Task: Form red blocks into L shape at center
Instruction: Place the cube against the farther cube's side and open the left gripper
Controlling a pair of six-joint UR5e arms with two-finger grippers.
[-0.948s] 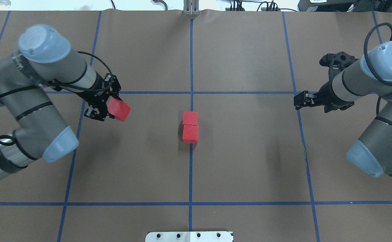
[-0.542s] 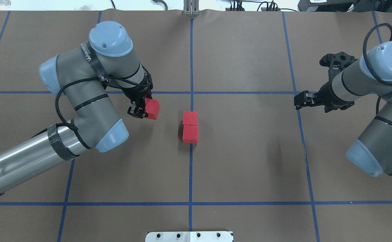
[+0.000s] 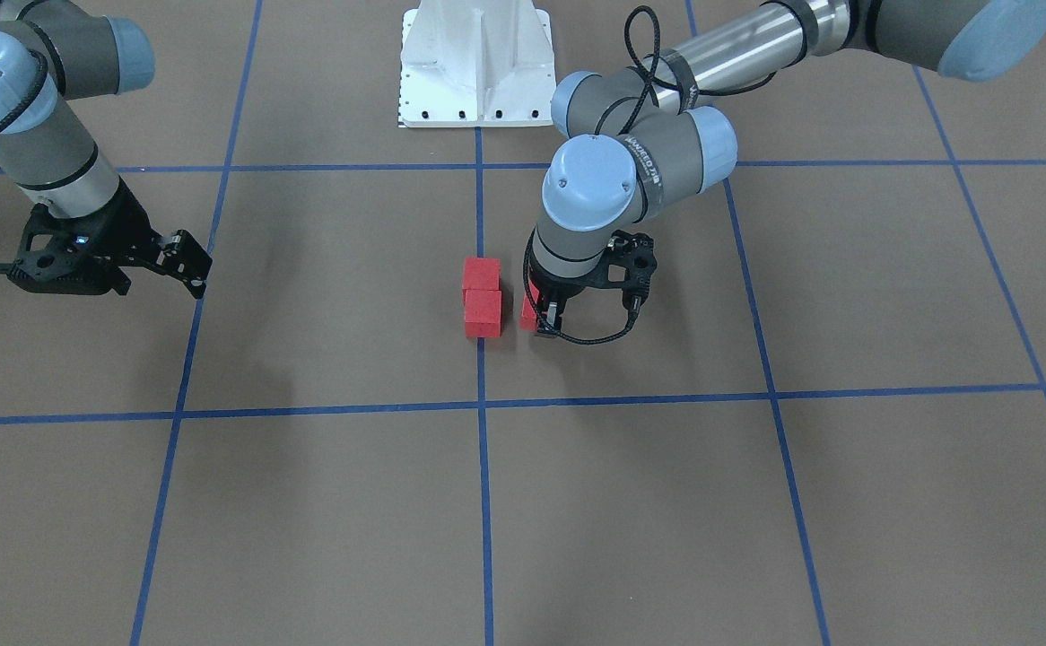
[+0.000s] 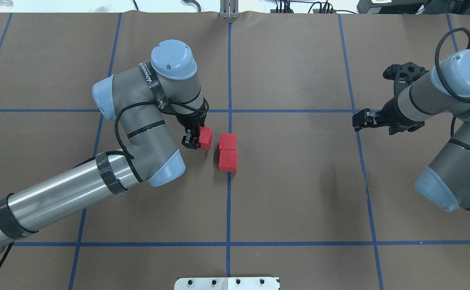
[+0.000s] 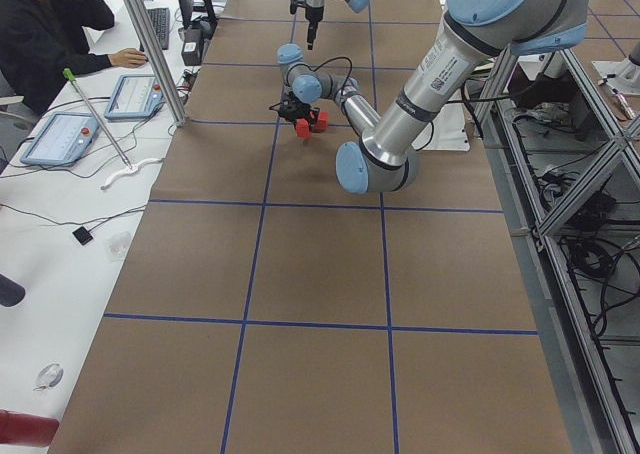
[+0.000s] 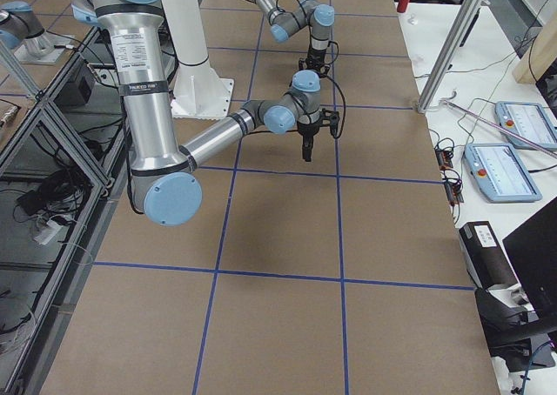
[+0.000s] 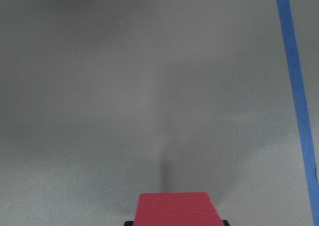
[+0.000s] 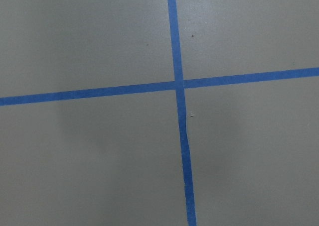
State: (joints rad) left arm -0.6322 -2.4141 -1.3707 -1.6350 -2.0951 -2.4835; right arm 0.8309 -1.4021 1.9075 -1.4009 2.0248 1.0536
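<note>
Two red blocks (image 4: pixel 228 141) (image 4: pixel 228 160) lie touching in a column on the centre blue line; they also show in the front view (image 3: pixel 481 273) (image 3: pixel 483 312). My left gripper (image 4: pixel 202 139) (image 3: pixel 536 316) is shut on the third red block (image 4: pixel 206 138) (image 3: pixel 527 312) (image 7: pixel 177 208). It holds that block low, just left of the farther block, with a small gap. I cannot tell whether it touches the table. My right gripper (image 4: pixel 355 122) (image 3: pixel 198 269) is open and empty, far right, above a grid crossing.
Brown table paper with a blue tape grid (image 4: pixel 229 243). The white robot base plate (image 4: pixel 227 283) (image 3: pixel 475 63) sits at the near edge. An operator (image 5: pixel 50 24) and tablets (image 5: pixel 60 139) are beside the table in the exterior left view.
My left arm has swung right toward the centre with the red block and lowered it beside the two blocks. The right arm and the two centre blocks have not moved.
</note>
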